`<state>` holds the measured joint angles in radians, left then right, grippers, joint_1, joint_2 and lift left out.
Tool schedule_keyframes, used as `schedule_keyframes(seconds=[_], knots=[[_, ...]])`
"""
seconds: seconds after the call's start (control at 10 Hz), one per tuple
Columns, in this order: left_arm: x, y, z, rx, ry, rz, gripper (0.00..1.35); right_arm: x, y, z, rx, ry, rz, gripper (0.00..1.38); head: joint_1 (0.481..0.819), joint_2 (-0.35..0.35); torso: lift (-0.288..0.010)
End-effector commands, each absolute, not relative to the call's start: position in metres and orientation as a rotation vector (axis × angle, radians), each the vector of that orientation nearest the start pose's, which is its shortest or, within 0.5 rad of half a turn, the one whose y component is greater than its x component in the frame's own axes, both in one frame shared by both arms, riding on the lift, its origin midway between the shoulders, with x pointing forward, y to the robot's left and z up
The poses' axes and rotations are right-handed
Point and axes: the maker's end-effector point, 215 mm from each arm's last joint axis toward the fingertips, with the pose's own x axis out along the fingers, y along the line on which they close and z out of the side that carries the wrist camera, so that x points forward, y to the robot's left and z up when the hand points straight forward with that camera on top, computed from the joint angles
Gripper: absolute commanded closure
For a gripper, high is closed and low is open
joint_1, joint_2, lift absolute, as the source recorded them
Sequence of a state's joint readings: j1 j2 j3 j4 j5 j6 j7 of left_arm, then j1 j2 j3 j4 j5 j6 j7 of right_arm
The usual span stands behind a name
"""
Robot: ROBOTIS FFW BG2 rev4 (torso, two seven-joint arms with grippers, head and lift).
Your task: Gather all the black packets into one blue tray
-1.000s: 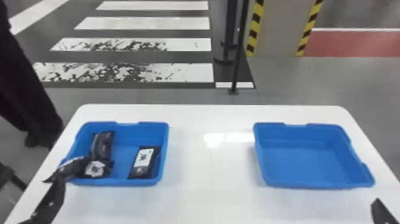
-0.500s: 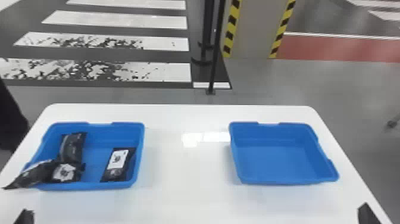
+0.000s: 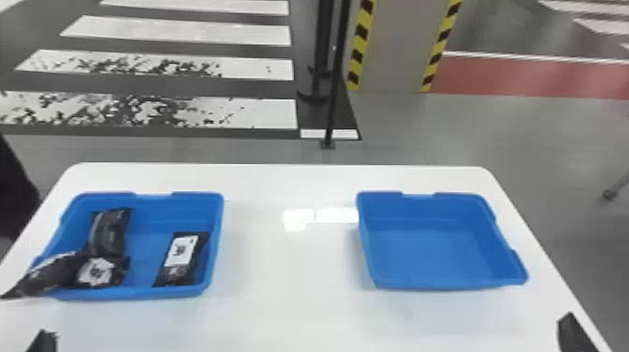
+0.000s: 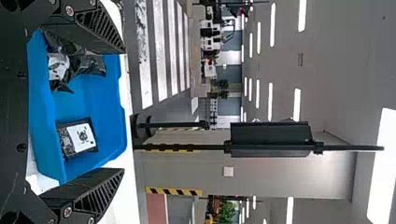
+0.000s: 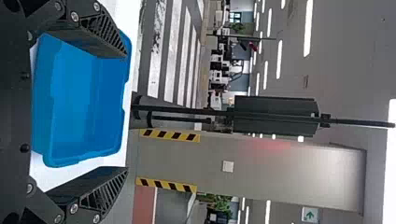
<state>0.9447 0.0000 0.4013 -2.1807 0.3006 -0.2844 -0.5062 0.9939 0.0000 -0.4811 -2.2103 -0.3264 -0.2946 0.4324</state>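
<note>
While the left gripper (image 3: 43,341) and the right gripper (image 3: 575,336) hang toward the counter's (image 3: 281,295) near corners, both with fingers apart, four black packets (image 3: 177,272) lie in the left blue tray (image 3: 149,293), one overhanging its near left corner; the right blue tray (image 3: 440,282) sits by the right edge.

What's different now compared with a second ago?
The left gripper has drawn back toward the robot, away from the overhanging packet at the near left corner of the left tray. Its fingers stand open, as before. The head view has swung right, shifting the scene leftward. The other three packets still lie in that tray; the right tray remains empty.
</note>
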Motion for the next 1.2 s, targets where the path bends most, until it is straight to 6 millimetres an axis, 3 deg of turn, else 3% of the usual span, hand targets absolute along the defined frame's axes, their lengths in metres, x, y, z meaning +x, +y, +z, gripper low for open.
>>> schedule_keyframes(seconds=[0.0,1.1], knots=[[0.290,0.321,-0.318,0.017,0.014,-0.180,0.14,0.275,-0.370,-0.299,-0.093,0.014,0.061,0.18,0.695,-0.099,-0.110],[0.291,0.317,-0.327,-0.012,0.039,-0.183,0.14,0.279,-0.363,-0.308,-0.061,0.031,0.068,0.18,0.695,-0.099,-0.110]])
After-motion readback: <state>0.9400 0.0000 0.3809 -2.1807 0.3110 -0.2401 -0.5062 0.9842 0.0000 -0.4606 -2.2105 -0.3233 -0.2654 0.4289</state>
